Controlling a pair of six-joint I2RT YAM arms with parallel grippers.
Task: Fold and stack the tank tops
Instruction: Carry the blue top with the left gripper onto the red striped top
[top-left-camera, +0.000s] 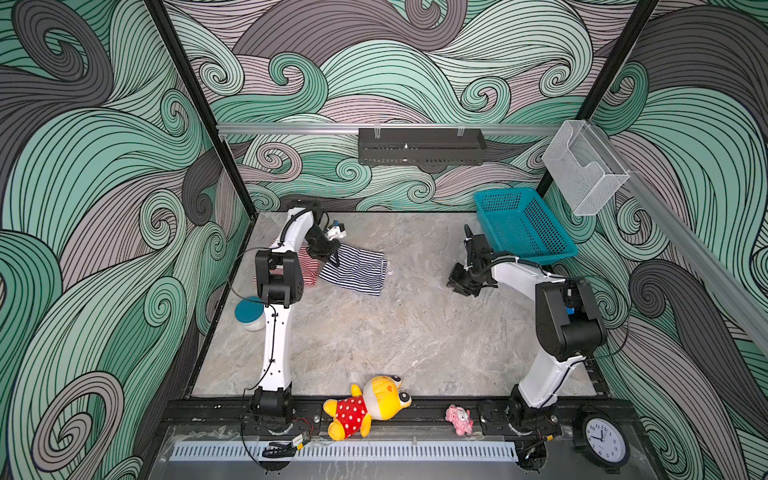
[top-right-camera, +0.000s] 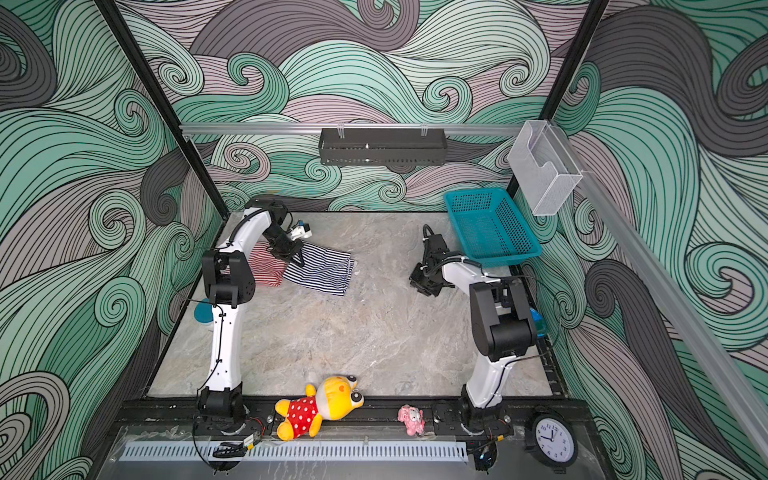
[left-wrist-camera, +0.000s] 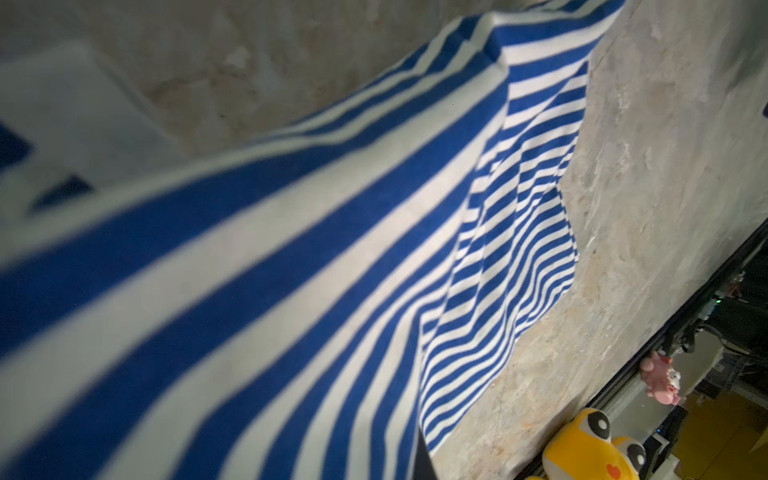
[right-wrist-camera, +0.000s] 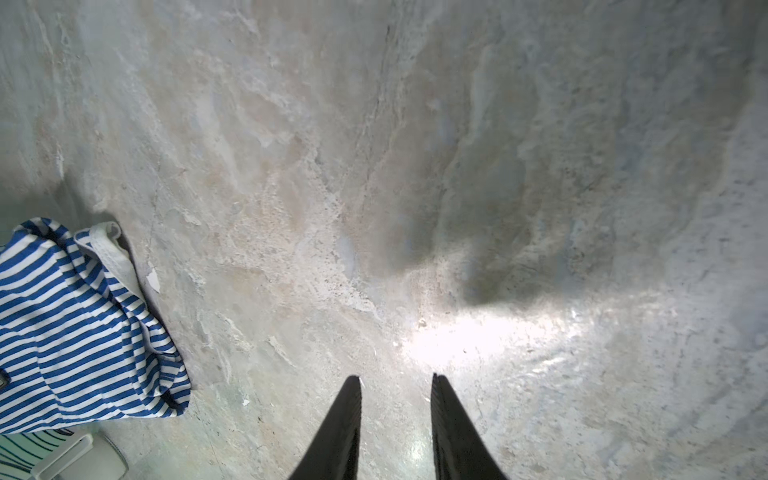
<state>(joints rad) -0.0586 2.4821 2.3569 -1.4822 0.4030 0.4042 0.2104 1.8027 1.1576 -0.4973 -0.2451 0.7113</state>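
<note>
Navy top (top-left-camera: 359, 272); left pincer (top-left-camera: 332, 261), raised in wrist view

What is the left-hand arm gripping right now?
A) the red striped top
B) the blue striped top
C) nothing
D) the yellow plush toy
B: the left gripper is pinched shut on an edge of the navy-and-white tank top, whose cloth hangs raised in the left wrist view.

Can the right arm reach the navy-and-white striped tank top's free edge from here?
Probably yes. Only bare marble-look table lies between the right gripper, open and empty, and the navy-and-white striped knit tank top; the left gripper pinches its opposite side.
</note>
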